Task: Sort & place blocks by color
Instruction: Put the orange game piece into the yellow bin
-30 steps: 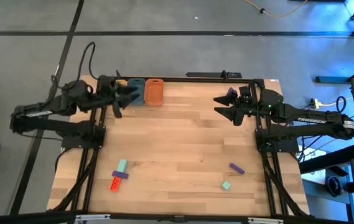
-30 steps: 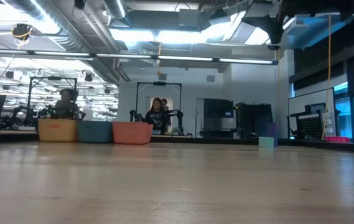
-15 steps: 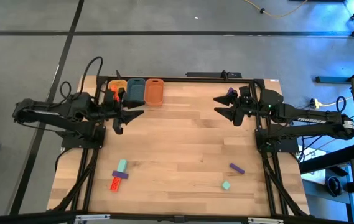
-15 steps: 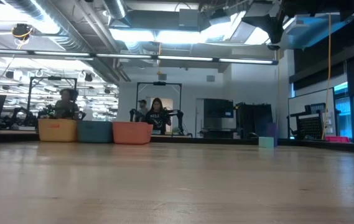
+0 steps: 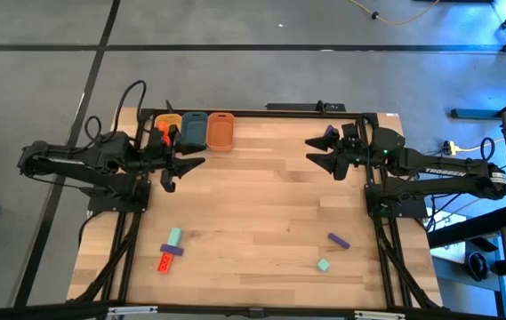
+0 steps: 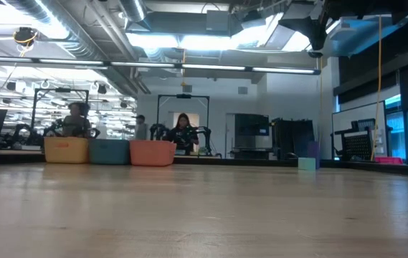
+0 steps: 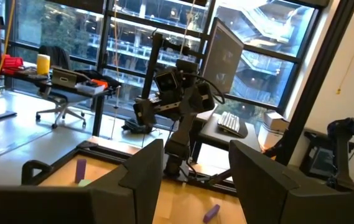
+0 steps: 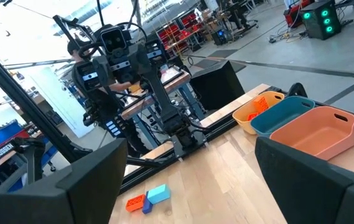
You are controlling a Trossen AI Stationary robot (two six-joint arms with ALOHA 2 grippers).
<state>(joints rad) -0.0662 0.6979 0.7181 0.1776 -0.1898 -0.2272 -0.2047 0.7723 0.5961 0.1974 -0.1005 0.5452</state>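
Observation:
Near the table's near-left part a mint-teal bar [image 5: 174, 236], a purple block [image 5: 172, 251] and an orange-red block [image 5: 164, 261] lie close together; the right wrist view shows the teal bar [image 8: 158, 194] and the orange-red block [image 8: 134, 202]. A purple bar [image 5: 339, 240] and a teal cube [image 5: 323, 264] lie flat near the near-right part. Another purple block [image 5: 329, 132] sits by the far right edge. My left gripper [image 5: 186, 164] hovers open just near of the tubs. My right gripper [image 5: 319, 151] hovers open at the far right. Neither holds anything.
Three tubs stand in a row at the far left edge: yellow [image 5: 168, 127] with something orange in it, blue [image 5: 194, 130] and orange [image 5: 220, 131]. The wooden table [image 5: 261, 204] is bare across its middle. People show in the room beyond, far from the table.
My left gripper has drawn back from above the yellow and blue tubs toward the table's near edge, then stopped. The right arm has kept still. No block has moved.

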